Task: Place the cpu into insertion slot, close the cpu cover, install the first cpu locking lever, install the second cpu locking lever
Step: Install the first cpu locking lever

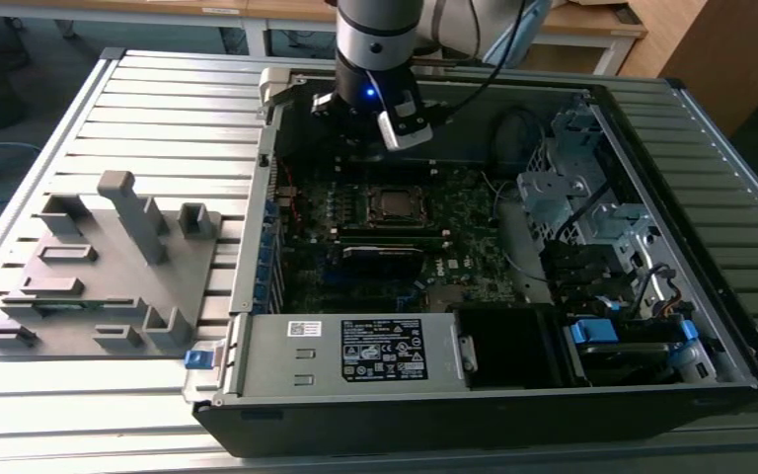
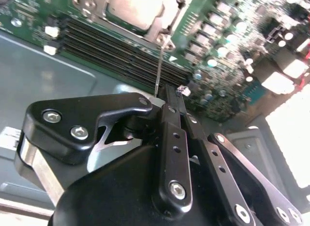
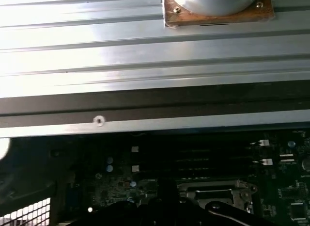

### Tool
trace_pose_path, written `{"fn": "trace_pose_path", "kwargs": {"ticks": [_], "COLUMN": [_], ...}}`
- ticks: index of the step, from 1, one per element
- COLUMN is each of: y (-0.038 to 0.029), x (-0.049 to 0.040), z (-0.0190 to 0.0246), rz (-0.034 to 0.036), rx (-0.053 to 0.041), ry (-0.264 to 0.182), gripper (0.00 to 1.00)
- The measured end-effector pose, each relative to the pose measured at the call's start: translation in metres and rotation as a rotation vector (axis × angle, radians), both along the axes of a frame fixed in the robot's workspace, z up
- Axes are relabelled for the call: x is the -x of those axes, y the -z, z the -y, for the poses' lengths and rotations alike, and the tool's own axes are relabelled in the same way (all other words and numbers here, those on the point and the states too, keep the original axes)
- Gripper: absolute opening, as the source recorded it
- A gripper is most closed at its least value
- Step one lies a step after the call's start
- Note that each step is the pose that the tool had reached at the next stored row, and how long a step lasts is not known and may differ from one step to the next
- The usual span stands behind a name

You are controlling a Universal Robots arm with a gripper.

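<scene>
Second wrist view: gripper fingers pinched narrow on end of thin locking lever; cpu lies beyond tips, apart.

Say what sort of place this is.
Probably a robotics lab or workshop: an open computer case lies on a ribbed metal table under a robot arm, with wooden desks behind.

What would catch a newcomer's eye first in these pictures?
The open computer case dominates the exterior view, its green motherboard exposed with the insertion slot near the middle. The arm reaches down into the case's far end, and in the second wrist view the black gripper hangs close to a thin metal lever by the slot. A grey moulded fixture lies on the slatted table at the exterior view's left.
</scene>
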State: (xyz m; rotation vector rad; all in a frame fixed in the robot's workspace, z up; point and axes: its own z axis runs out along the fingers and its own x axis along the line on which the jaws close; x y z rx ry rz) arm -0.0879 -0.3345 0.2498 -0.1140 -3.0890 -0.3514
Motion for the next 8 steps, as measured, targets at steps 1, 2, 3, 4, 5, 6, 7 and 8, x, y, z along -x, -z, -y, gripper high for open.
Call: {"fn": "trace_pose_path", "kwargs": {"ticks": [1, 2, 3, 4, 5, 6, 7, 8], "y": [0.0001, 0.0003, 0.0004, 0.0005, 0.0006, 0.0006, 0.0006, 0.0006], "x": [-0.0027, -0.0048, -0.0064, -0.0079, -0.0092, -0.0095, -0.0095, -0.0096], "z": [0.0, 0.0, 0.0, 0.0, 0.0, 0.0001, 0.0001, 0.0], "rz": [0.0, 0.0, 0.0, 0.0, -0.0001, -0.0001, -0.0001, 0.0], "rx": [0.0, 0.0001, 0.0001, 0.0001, 0.0001, 0.0001, 0.0001, 0.0], "ry": [0.0, 0.0, 0.0, 0.0, 0.0, 0.0, 0.0, 0.0], "gripper": [0.1, 0.1, 0.1, 0.1, 0.1, 0.1, 0.1, 0.1]}}
